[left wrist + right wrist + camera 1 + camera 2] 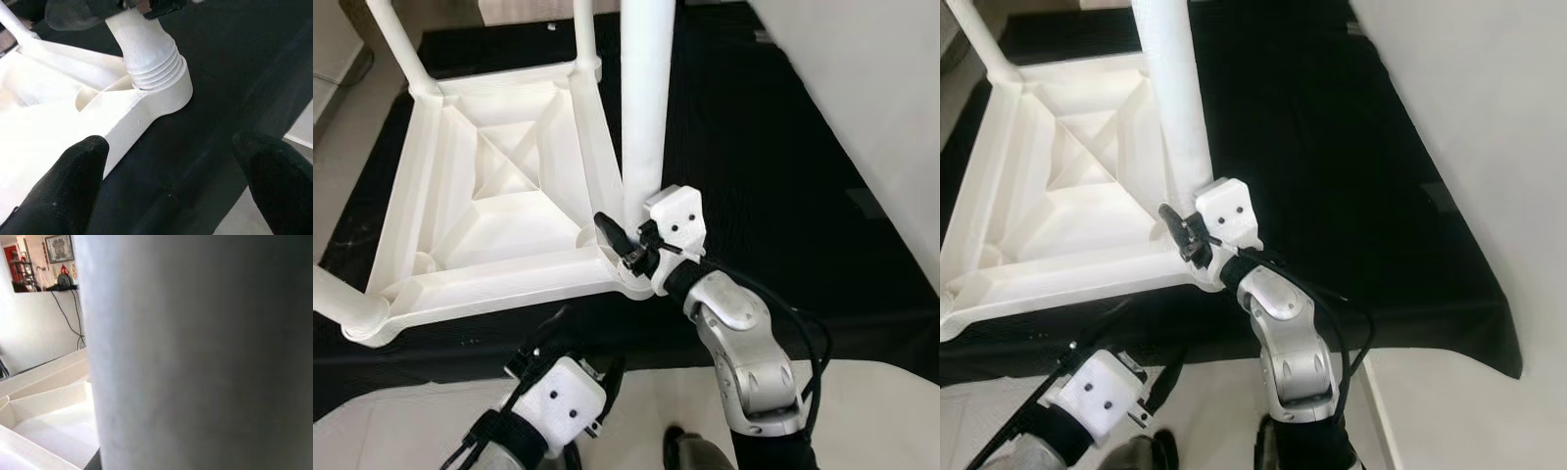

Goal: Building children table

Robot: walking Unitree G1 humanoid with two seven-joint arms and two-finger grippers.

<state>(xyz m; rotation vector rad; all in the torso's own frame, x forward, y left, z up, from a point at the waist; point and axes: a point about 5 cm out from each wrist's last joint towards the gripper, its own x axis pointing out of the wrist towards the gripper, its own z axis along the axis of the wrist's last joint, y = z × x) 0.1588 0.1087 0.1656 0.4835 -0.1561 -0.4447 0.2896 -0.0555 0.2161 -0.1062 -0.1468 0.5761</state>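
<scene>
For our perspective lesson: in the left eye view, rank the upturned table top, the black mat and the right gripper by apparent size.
1. black mat
2. table top
3. right gripper, clearly smallest, at the near leg's base.

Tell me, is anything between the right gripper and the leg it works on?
Nothing visible. The right gripper is right at the base of the upright leg, beside the corner socket of the upturned table. In the wrist view the leg stands directly before the camera. The left gripper hangs open, nearer, aimed at that corner.
</scene>
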